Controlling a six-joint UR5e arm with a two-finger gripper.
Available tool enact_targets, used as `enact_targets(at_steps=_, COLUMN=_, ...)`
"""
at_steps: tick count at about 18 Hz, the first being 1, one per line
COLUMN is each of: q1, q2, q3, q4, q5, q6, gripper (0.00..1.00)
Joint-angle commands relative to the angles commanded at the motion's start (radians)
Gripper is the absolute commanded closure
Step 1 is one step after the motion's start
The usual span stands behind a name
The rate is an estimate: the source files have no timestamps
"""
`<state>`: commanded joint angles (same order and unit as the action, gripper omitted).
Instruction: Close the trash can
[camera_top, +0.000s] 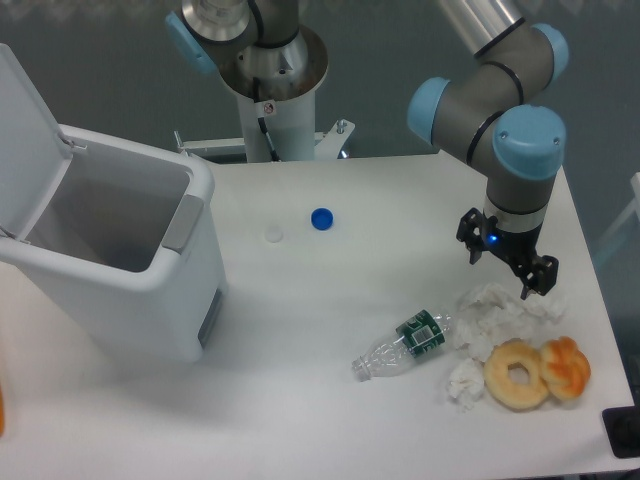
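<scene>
One trash can (130, 285) sits at the worktop's (330, 310) left edge, white and boxy with rounded corners, its flat lid (28, 140) tilted up and back, the grey latch tab (181, 222) showing on the rim. Bare worktop lies between it and the clutter at the right. The claw (508, 264) hangs released, fingers spread and gripping nothing, just above crumpled tissue (495, 310), well apart from the can. Counted: two caps, one blue (321, 218) and one white (273, 234); one crushed bottle (405, 343); one doughnut and one bread roll.

Trash can (120, 270) lid and orange object (2, 415) cut by left edge.
</scene>
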<state>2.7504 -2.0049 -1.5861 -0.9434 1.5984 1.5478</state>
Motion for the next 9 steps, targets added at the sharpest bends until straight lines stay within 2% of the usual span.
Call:
enact_targets(at_steps=5, q1=-0.011, q2=0.009, q3=-0.006, q4=-0.002, q5=-0.008, q6=0.009, gripper=0.0)
enact_targets(at_steps=9, q1=-0.037, q2=0.011, q3=-0.014, q4=0.0, q5=0.032, q6=0.0, gripper=0.0)
